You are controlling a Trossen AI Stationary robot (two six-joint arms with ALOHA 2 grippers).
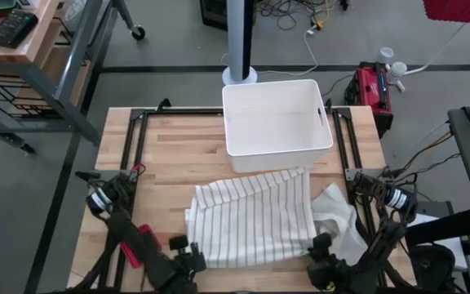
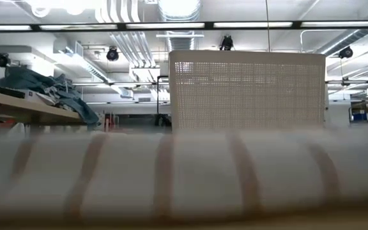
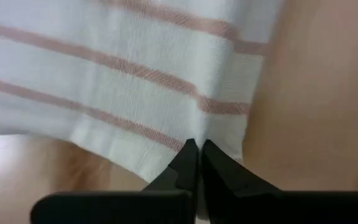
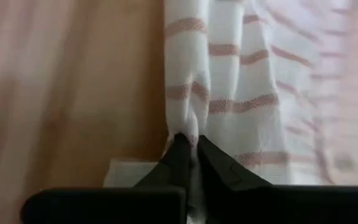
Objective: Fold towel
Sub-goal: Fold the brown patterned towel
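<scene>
Pinching the near left corner of the striped towel (image 1: 255,216), my left hand (image 1: 192,257) has its fingers (image 3: 185,163) closed tight on the hem. That towel lies spread on the wooden bench (image 1: 161,155), its far edge touching the white bin (image 1: 276,122). At the near right corner, my right hand (image 1: 323,260) grips a bunched fold the same way.

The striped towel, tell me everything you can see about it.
The towel is white woven cloth with thin reddish-brown stripes, lying rumpled and partly folded on the wooden table, just in front of the white bin. Its right side is bunched. The left gripper and the right gripper are each shut on a near corner.
</scene>
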